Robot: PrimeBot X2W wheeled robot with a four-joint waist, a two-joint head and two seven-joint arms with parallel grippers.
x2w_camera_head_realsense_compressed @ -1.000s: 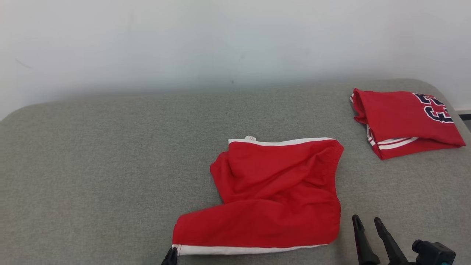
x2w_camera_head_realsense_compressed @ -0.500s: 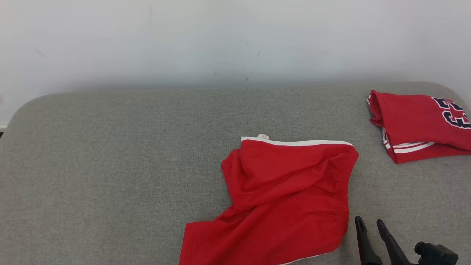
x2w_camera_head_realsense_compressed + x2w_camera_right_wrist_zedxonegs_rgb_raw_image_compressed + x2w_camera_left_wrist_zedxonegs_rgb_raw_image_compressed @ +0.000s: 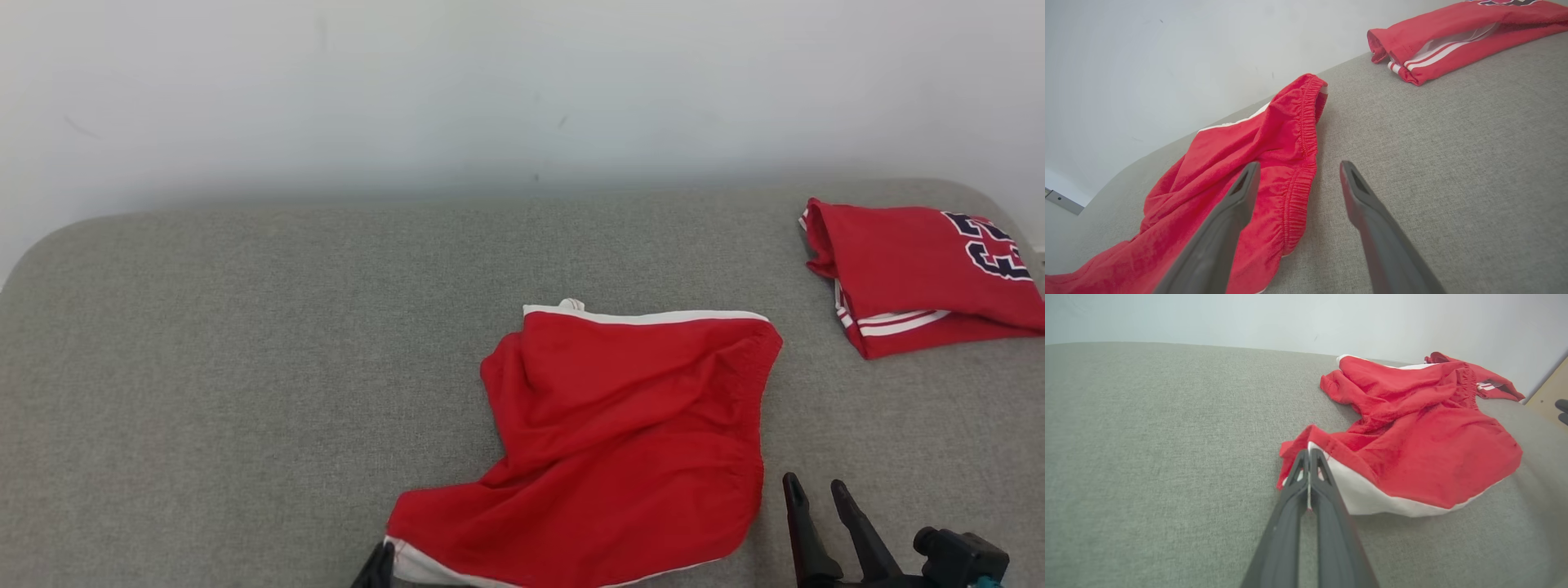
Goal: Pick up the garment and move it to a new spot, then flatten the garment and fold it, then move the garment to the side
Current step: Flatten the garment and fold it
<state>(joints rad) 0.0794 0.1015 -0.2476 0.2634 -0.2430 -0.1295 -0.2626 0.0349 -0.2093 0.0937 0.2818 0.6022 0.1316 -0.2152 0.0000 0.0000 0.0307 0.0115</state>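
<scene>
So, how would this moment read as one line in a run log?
left gripper: shut on shorts at hem corner | right gripper: open, beside shorts | jersey: folded, far right

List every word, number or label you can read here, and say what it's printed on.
"23", probably: dark, white-edged block numerals on the folded red jersey, partly cut off by the fold and the picture edge, so not certain.
No text visible on the red shorts with white trim.

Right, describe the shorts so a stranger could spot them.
On the grey cushion, look near the front, about the middle: the red shorts lie there rumpled. Unlike the red shirt folded at the far right, they have plain white trim and no dark print.
</scene>
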